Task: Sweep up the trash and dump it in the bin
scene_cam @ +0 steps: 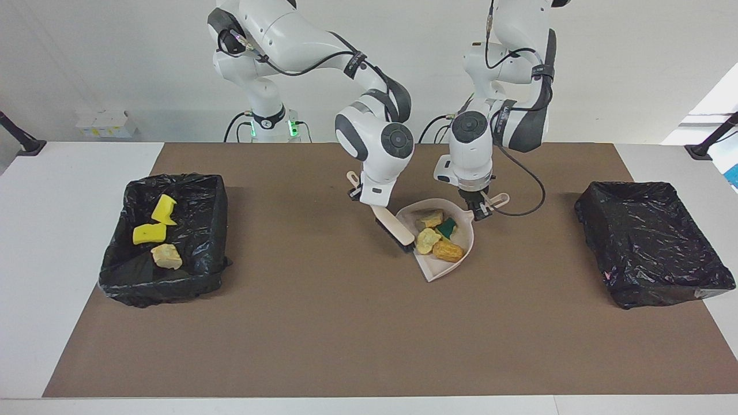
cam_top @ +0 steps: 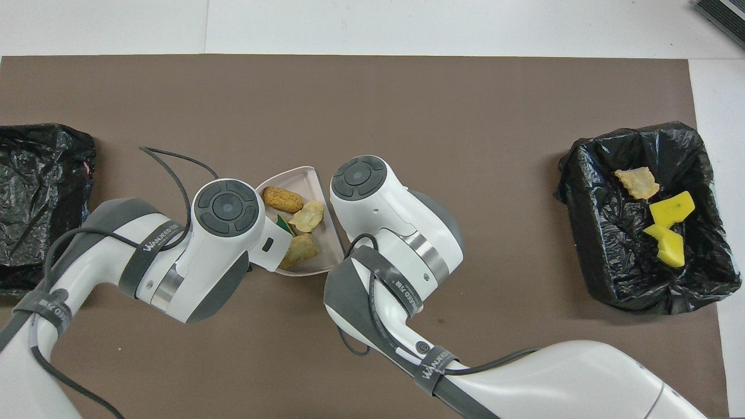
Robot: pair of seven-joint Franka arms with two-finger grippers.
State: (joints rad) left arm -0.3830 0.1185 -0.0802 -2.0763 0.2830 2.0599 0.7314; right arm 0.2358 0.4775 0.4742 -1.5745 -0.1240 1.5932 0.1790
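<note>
A pale pink dustpan (scene_cam: 433, 268) sits at mid-table, and my left gripper (scene_cam: 479, 208) is shut on its handle. In the pan lie several pieces of trash: a tan chunk (scene_cam: 429, 219), a green-and-yellow one (scene_cam: 445, 229), a yellowish one (scene_cam: 427, 240) and an orange-brown one (scene_cam: 448, 251). My right gripper (scene_cam: 364, 199) is shut on the handle of a brush (scene_cam: 393, 225), whose dark bristles sit beside the pan's edge toward the right arm's end. In the overhead view the dustpan (cam_top: 307, 179) shows between the two wrists, which hide both grippers and the brush.
A black-lined bin (scene_cam: 204, 207) at the right arm's end of the table holds two yellow chunks and a tan one; it also shows in the overhead view (cam_top: 588, 233). A second black-lined bin (scene_cam: 651, 242) stands at the left arm's end. A brown mat covers the table.
</note>
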